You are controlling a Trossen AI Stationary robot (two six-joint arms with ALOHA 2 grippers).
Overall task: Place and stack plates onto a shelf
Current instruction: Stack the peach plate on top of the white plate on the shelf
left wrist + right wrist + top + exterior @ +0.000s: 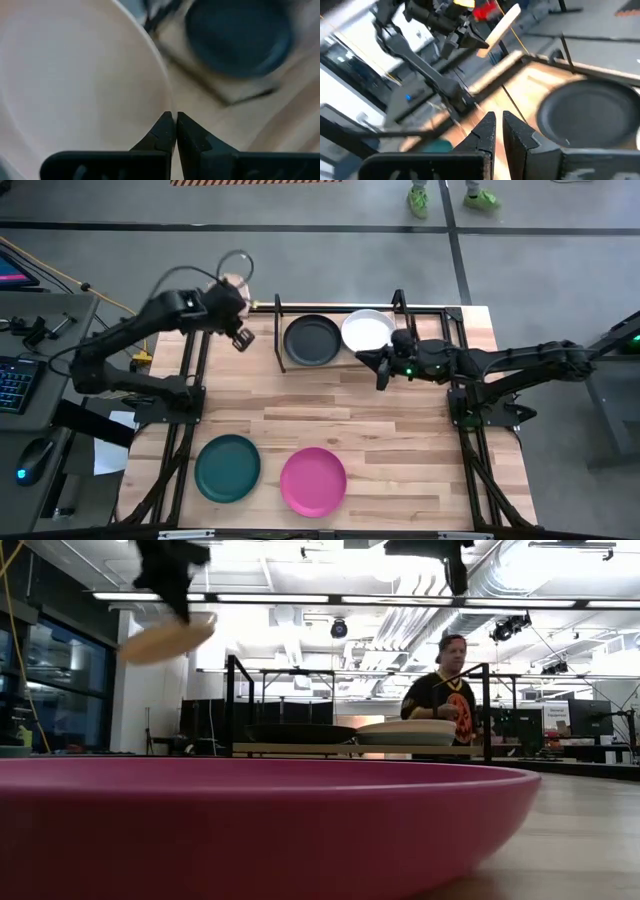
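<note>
Black plate point(311, 340) and white plate point(367, 331) sit on the shelf point(430, 307). The left gripper point(238, 308) clamps the pale pink plate point(165, 640) aloft; the right gripper point(378, 367) hovers closed, empty. Teal plate point(227, 468) and magenta plate point(313, 480) wait.

Overhead looks straight down; low view (tabletop level) shares the shelf point(340, 310).

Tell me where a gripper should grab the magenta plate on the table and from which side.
Grip the magenta plate by its raised rim, one finger inside and one outside, coming down from above. It lies flat and upright on the table, so only the rim offers an edge. The right-hand rim looks safest, away from the dark teal plate.
</note>
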